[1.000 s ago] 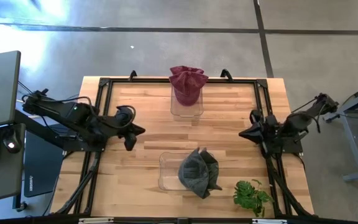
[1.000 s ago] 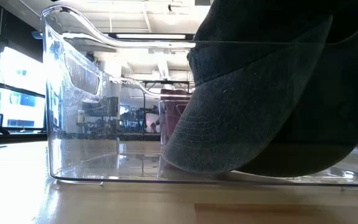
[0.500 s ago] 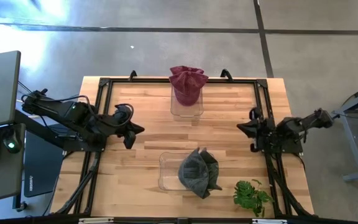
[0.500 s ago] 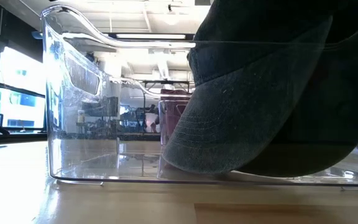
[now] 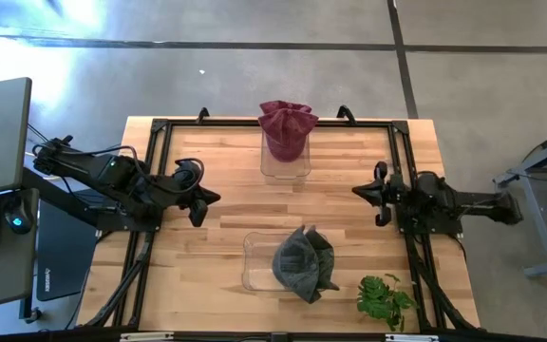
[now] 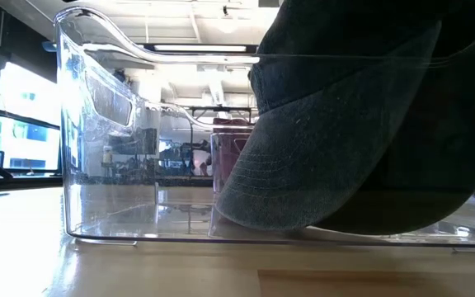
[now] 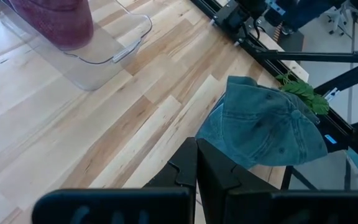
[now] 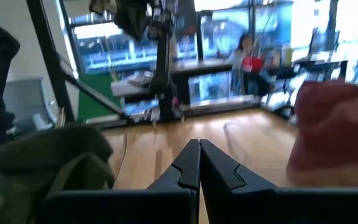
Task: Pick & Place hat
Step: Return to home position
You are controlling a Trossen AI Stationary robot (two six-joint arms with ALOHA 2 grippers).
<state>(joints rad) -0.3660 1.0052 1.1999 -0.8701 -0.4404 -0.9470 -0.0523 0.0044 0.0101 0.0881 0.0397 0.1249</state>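
Red cap (image 5: pixel 288 123) in far clear bin (image 5: pixel 286 169)

Bright from overhead on the pale wooden bench (image 5: pixel 226 180), shadows short and soft. Glare on the grey concrete floor (image 5: pixel 65 38). Backlit at bench height by blown-out windows (image 6: pixel 23 91), with glints on the clear plastic bin (image 6: pixel 97 107) and deep shade over the grey-green fabric cap (image 6: pixel 345 140). Blurred from the right wrist.
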